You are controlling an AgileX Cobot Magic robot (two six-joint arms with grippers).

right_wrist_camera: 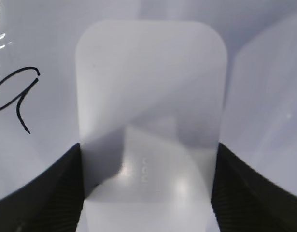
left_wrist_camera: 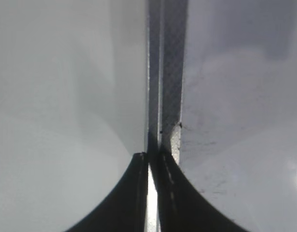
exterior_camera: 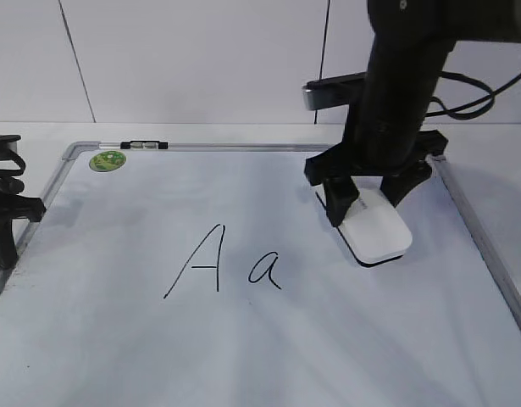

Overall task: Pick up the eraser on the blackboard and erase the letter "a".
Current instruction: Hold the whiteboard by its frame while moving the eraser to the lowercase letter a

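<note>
the right gripper [exterior_camera: 368,201] is reaching down onto the blackboard [exterior_camera: 268,356] and straddling the eraser [exterior_camera: 376,231], one finger [right_wrist_camera: 37,193] sitting against each long side of the white block. in the right wrist view the eraser [right_wrist_camera: 150,116] is filling the space between the fingers and both are pressing its edges, so the gripper is gripping it. the eraser is lying flat on the board, its free end sticking out ahead of the fingertips toward the camera. the letter "a" [exterior_camera: 265,270] is sitting near, off to the gripper's left and a little ahead, apart from the eraser, with the capital "A" [exterior_camera: 199,261] just beyond it. the left gripper [left_wrist_camera: 152,193] is resting at the board's left frame, its fingers drawn nearly together with a thin slit between. a green magnet [exterior_camera: 108,160] is sticking at the far left corner.
</note>
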